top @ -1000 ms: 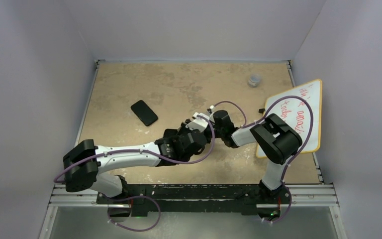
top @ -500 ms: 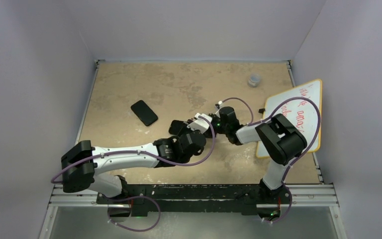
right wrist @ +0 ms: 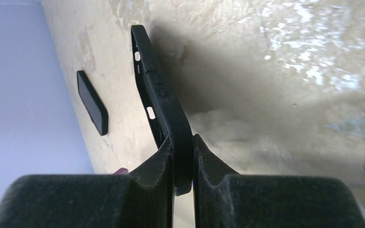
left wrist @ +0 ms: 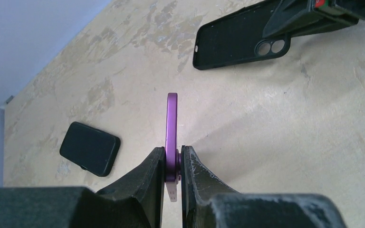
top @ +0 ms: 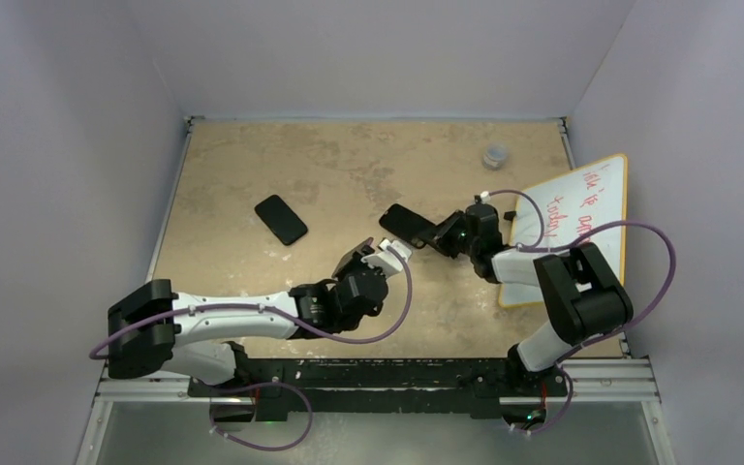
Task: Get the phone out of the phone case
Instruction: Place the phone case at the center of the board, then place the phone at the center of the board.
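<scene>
My left gripper (top: pixel 366 260) is shut on a purple phone (left wrist: pixel 172 124), held on edge above the table; in the top view the phone (top: pixel 354 257) shows as a thin pale strip at the fingers. My right gripper (top: pixel 434 233) is shut on the empty black phone case (top: pixel 405 222), held just above the table to the right of the phone. The case (left wrist: pixel 240 40) shows its open inside and camera cutout in the left wrist view. In the right wrist view the case (right wrist: pixel 160 92) is edge-on between my fingers. Phone and case are apart.
A second black phone-like slab (top: pixel 281 219) lies flat on the table to the left, also in the left wrist view (left wrist: pixel 90 148) and the right wrist view (right wrist: pixel 93 102). A whiteboard (top: pixel 586 199) with red writing leans at the right edge. A small clear jar (top: pixel 495 155) stands at the back right.
The two grippers, close together before, have drawn apart. The right gripper has moved right and back with the case. The left gripper has stayed nearly in place with the phone.
</scene>
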Robot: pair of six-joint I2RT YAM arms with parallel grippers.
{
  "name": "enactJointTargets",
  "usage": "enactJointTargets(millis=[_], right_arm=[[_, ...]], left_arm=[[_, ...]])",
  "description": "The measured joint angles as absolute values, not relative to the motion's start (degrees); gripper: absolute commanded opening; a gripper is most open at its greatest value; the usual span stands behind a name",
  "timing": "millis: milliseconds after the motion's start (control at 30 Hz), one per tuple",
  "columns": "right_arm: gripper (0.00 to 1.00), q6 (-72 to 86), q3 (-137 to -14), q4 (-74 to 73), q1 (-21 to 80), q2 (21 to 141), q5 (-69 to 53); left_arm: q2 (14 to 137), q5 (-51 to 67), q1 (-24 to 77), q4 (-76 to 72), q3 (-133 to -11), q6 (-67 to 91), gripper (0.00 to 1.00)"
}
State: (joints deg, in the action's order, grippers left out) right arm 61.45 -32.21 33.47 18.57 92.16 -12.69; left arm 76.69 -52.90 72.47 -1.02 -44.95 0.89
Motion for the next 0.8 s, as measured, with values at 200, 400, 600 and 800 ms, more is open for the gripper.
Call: enactJointTargets(millis=[200,400,600,800], right_arm=[[0.63,60.9,-29.6,29.0,18.6,87.0,-6.0],[0.72,58.6,-27.7,23.1,18.6,82.2,-1.1],[0.73,54.7,-26.9,18.8,18.6,74.1,1.6],[0.73,51.7,-25.5,15.8,18.6,64.1,2.0]], left_arm=[[76.8,-50.5,72.5,-8.8,-41.3,-7.0,0.00],[80.2,-47.3,72.5,-16.9,-40.6,-14.4,0.00],[86.5,-46.9,72.5,-20.4,-40.6,-20.0,0.00],[91.9,-46.0,72.5,-25.4,-40.6,-26.0,0.00]])
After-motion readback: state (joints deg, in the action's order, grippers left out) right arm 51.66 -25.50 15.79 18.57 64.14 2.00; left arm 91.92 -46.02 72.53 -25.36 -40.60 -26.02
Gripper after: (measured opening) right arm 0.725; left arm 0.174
